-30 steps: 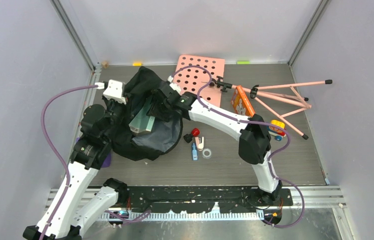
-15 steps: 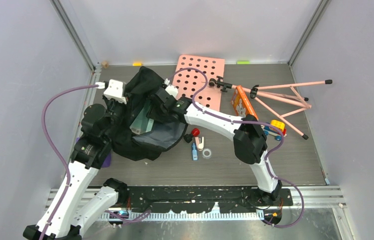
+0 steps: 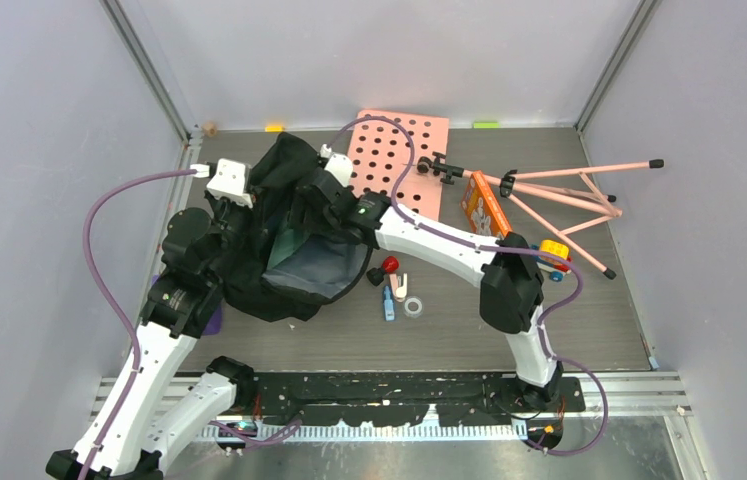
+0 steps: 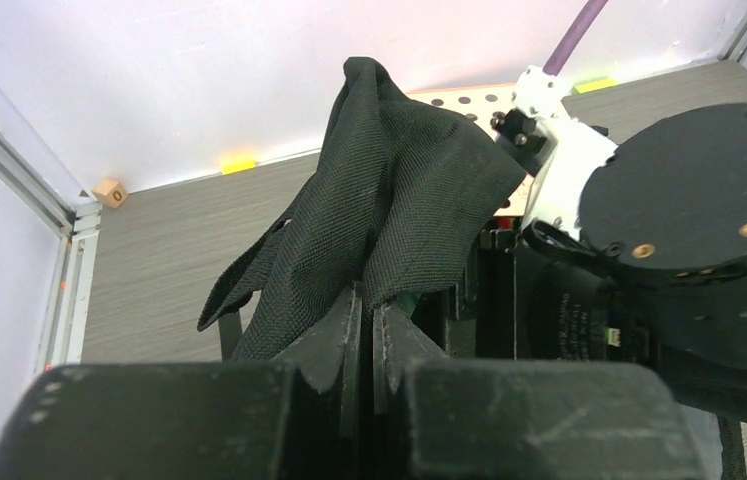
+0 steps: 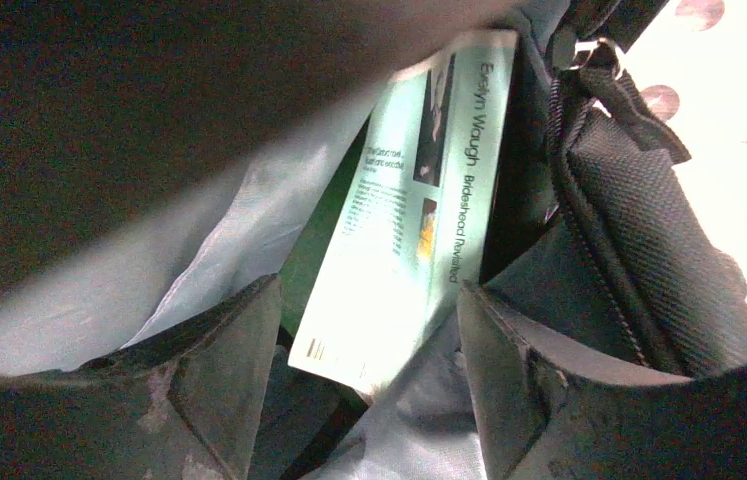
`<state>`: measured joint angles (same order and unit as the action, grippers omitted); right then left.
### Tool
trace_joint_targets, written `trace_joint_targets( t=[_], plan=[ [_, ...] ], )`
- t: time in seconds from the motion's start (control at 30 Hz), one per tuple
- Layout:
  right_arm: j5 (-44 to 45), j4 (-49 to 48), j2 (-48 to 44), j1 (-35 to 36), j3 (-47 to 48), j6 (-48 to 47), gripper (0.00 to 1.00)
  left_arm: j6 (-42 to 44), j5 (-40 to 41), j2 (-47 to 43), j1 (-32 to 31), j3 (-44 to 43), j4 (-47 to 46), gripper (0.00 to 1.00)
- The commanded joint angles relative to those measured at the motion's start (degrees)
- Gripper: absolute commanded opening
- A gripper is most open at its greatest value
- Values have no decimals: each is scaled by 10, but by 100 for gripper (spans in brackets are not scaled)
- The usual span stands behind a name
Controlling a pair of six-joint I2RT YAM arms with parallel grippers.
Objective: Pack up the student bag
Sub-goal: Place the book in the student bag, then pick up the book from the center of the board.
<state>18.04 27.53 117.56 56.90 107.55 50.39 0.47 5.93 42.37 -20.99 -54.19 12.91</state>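
One book (image 5: 409,220) (Evelyn Waugh, Brideshead Revisited) sits ungripped in the open right claw (image 5: 364,300); left claw (image 4: 364,312) pinches the student bag (image 4: 389,190).

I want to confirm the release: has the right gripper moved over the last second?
Yes. The right gripper has shifted slightly farther back, deeper over the bag, judged against the pink pegboard.

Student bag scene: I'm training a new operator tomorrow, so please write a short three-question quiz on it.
1. True or false: the left fingers are shut on the student bag fabric.
2. What sits between the open right fingers? A book; B tape roll; C toy car.
3. What colour is the bag's inner lining?
Key: 1 true; 2 A; 3 grey.
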Motion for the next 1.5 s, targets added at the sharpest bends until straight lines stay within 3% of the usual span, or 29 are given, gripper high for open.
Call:
trace_joint_targets(
  t=[0.0,0.23,0.4,0.63,0.8,0.93,1.2,1.47],
  plan=[
    [47,-1,-52,7,11,-53,71,1,2,-1,0,2,-9,0],
    [127,-11,-118,61,-5,-219,71,2,3,-1,0,3,-10,0],
    [132,-7,-193,67,-58,-283,75,2,4,-1,0,5,-10,0],
    [181,125,-281,50,-80,-357,82,3,8,5,0,5,-9,0],
    [152,211,-343,-42,-123,-367,84,5,12,9,0,5,-8,0],
    [60,235,-381,-188,-173,-358,84,7,15,14,0,6,-8,0],
    [-41,252,-370,-399,-241,-327,83,7,16,28,0,6,-6,0],
    [-59,225,-331,-459,-273,-342,81,6,13,29,0,7,-7,0]
  ],
)
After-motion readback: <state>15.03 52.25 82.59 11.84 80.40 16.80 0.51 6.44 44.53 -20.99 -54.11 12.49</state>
